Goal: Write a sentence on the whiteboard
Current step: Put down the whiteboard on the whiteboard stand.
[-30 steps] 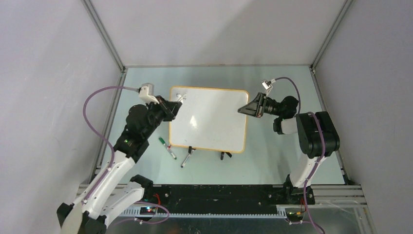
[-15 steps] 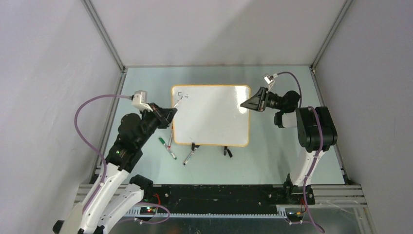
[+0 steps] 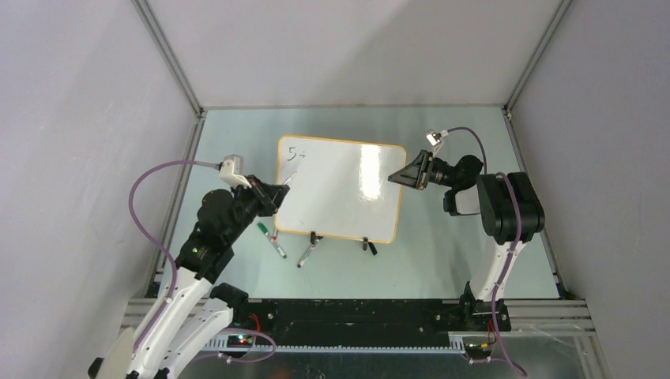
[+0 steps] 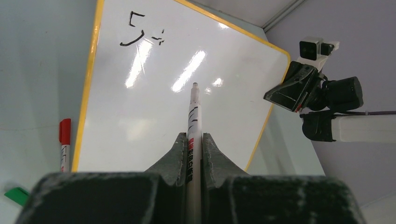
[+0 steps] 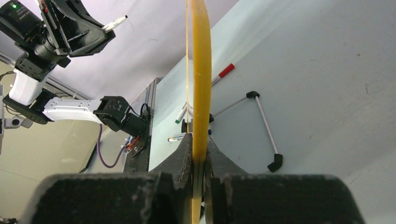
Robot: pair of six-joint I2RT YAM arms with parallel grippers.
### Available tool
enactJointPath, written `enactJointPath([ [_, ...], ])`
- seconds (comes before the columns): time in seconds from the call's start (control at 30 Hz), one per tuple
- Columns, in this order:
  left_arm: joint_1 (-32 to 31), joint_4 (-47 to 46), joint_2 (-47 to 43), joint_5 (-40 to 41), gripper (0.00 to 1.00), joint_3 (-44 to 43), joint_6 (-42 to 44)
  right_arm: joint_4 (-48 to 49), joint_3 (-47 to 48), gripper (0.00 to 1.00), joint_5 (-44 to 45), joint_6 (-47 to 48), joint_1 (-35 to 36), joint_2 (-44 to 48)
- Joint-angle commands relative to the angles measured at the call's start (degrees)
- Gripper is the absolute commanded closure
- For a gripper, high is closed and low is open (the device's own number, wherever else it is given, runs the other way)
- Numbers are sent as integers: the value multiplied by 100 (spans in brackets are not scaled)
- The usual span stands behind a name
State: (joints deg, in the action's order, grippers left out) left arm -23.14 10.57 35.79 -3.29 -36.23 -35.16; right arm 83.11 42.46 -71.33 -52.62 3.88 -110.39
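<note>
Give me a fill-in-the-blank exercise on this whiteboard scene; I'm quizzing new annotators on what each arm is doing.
1. The left gripper is shut on a ____.
2. The right gripper clamps the whiteboard by its ____ rim.
3. The sentence begins with the letter ____.

Missing words: marker; yellow; S.

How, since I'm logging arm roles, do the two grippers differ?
The left gripper grips a marker; the right gripper grips the whiteboard by its edge. The left gripper sits at the whiteboard's left side, the right gripper at its right. Both are shut.
</note>
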Motion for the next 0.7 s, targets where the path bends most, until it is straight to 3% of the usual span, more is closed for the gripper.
enactJointPath([
  [0.0,-23,-124,-71,-75,100,45,-44,348,350,100,241,770,-92,-299],
  [0.43,-23,-202,-44,-132,100,106,-35,225,1929,100,27,555,-299,-1233],
  [0.5,-20,-184,-64,-162,100,107,-31,319,1953,81,12,406,-336,-1255],
  [0.53,-22,-175,-95,-180,100,107,-29,328,1958,61,13,332,-336,-1241],
  [0.57,-30,-163,-120,-185,100,103,-22,328,1959,56,16,257,-335,-1223],
  [0.63,-33,-150,-162,-189,100,92,-26,332,1957,32,-2,134,-524,-1140],
  [0.67,-29,-129,-165,-189,100,79,-26,329,1959,9,-21,92,-566,-1074],
])
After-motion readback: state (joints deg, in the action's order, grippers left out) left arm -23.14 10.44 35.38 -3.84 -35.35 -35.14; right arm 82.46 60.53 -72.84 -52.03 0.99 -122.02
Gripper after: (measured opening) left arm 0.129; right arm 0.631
